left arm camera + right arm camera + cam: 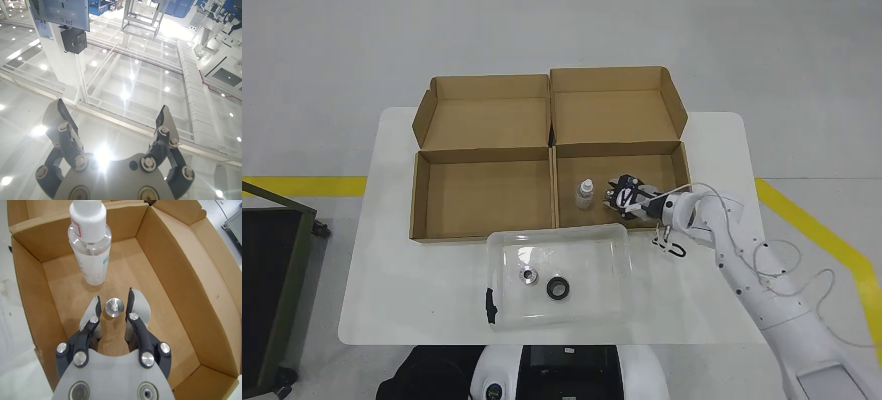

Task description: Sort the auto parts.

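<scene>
Right hand (114, 297) released, fingers straddling round silver metal part (114, 308) on brown cardboard box (170, 266) floor, near clear white-capped bottle (90, 249). Left hand (112, 103) spread, empty.

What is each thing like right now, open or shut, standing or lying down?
Right gripper: open, down in the right box.
Left gripper: open, empty, pointing at the ceiling.
Disc: flat on the box floor between the right gripper's fingers, not squeezed.
Bottle: upright, cap on.
Left box: open, empty.
Right box: open.
Bin: holds a ring and a silver part.
</scene>
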Available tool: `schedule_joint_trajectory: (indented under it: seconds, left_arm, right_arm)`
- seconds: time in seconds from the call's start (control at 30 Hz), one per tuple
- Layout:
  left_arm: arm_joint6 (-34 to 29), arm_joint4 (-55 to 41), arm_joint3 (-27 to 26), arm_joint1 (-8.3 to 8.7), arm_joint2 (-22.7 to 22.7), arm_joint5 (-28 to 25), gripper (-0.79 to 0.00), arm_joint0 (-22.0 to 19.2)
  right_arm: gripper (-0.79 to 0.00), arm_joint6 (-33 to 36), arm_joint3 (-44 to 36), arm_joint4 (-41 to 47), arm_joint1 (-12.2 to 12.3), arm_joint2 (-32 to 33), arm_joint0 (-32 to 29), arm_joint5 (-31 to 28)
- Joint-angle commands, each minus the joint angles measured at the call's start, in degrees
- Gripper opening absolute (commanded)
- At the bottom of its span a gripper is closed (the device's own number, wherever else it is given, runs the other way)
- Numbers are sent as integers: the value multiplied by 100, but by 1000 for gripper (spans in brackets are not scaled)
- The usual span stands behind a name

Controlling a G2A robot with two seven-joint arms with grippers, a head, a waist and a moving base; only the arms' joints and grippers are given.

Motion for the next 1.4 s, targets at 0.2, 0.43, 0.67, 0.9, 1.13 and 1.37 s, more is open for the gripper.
schedule_joint_trajectory:
  seconds: [0.2, 0.43, 0.67, 0.9, 1.13, 1.37]
  left_arm:
    - [0, 0, 0, 0, 0, 0, 0, 0]
    - [0, 0, 0, 0, 0, 0, 0, 0]
    - [0, 0, 0, 0, 0, 0, 0, 0]
    - [0, 0, 0, 0, 0, 0, 0, 0]
    - [0, 0, 0, 0, 0, 0, 0, 0]
    - [0, 0, 0, 0, 0, 0, 0, 0]
  right_arm:
    - [-268, -49, -210, 70, 28, 189, 20, 16]
    - [-169, -34, -918, 310, 146, 720, -183, -21]
    - [-111, 81, -1953, 482, 237, 1002, -651, -192]
    - [0, 339, -2787, 799, 292, 1084, -1078, -467]
    - [0, 600, -3261, 1188, 349, 1144, -1486, -780]
    - [0, 887, -3723, 1384, 381, 958, -1917, -937]
